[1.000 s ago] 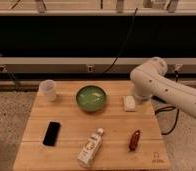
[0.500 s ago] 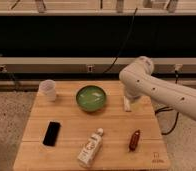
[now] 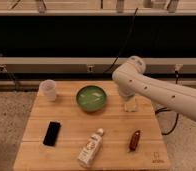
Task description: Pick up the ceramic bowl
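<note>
The ceramic bowl (image 3: pixel 91 97) is round, shallow and glossy green with a paler inside. It sits upright at the back middle of the wooden table (image 3: pixel 36 117). My white arm reaches in from the right, with its elbow above the table's back right. My gripper (image 3: pixel 125 95) hangs at the arm's lower end, just right of the bowl and apart from it, over a small white block (image 3: pixel 131 105). The arm hides most of the gripper.
A small translucent white cup (image 3: pixel 49 90) stands at the back left. A black phone (image 3: pixel 52 133) lies front left. A white bottle (image 3: pixel 91 147) lies on its side at the front middle. A reddish-brown object (image 3: pixel 135 140) lies front right. A dark shelf runs behind the table.
My arm has swung left over the table's back right, bringing the elbow and gripper nearer the bowl. The things on the table have not moved.
</note>
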Motion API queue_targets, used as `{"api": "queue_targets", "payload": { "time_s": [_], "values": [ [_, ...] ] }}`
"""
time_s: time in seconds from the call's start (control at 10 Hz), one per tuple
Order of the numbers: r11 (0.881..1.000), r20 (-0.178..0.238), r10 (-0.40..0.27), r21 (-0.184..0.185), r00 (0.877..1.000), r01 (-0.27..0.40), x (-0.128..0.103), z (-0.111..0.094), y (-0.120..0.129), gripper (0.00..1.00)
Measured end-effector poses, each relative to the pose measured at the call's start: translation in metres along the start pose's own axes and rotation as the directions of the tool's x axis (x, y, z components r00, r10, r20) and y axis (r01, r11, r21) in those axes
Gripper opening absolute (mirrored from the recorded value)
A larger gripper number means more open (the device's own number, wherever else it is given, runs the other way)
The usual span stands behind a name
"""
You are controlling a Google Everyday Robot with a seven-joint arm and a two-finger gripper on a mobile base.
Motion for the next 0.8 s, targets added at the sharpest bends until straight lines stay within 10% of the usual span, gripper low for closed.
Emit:
{"api": "queue_targets", "payload": {
  "time_s": [0.8],
  "values": [
    [0.99, 0.018, -0.135, 0.04, 0.991, 0.134, -0.046, 0.005, -0.029, 0.8]
  ]
}}
